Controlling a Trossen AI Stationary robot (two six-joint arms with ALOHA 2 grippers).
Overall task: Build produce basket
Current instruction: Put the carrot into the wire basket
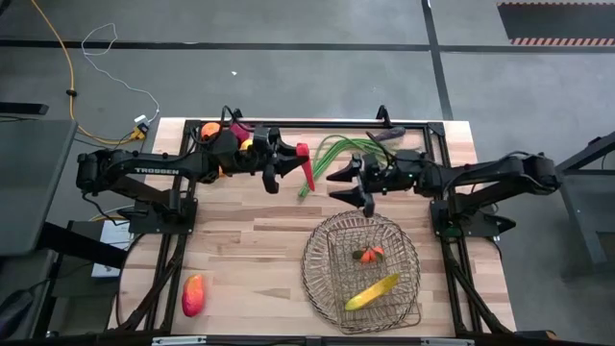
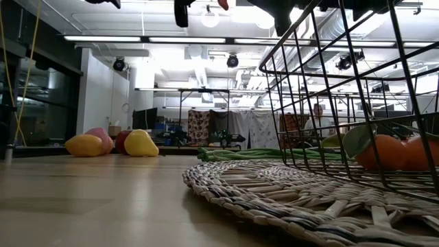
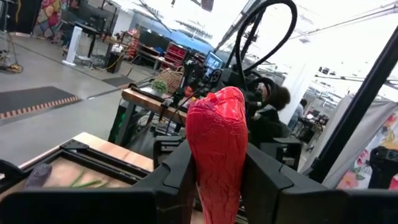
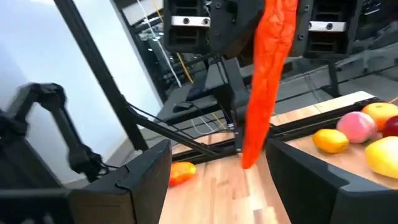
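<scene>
Left gripper [image 1: 291,160] is clamping a red chilli [image 1: 307,165] between its fingers [image 3: 168,177], holding it above the table's middle. Right gripper [image 1: 354,183] is facing it, jaws apart and holding nothing, with the chilli's tip hanging between its fingers [image 4: 146,177] in the right wrist view.

The right wrist view is showing the chilli close up, plus pear [image 4: 331,140], peach [image 4: 356,126] and a mango [image 4: 181,172] on the wood beyond. The high view is showing the green beans [image 1: 338,148] and eggplant [image 1: 386,135] lying at the far edge behind the grippers. The low view is showing a woven mat [image 2: 288,195] under the basket.

Basket [image 1: 322,279] is sitting at the near right of the table [image 1: 250,259], holding a banana [image 1: 373,291] and oranges [image 1: 369,255].

White lettering on the left arm [image 1: 144,173] is reading TROSSEN.
</scene>
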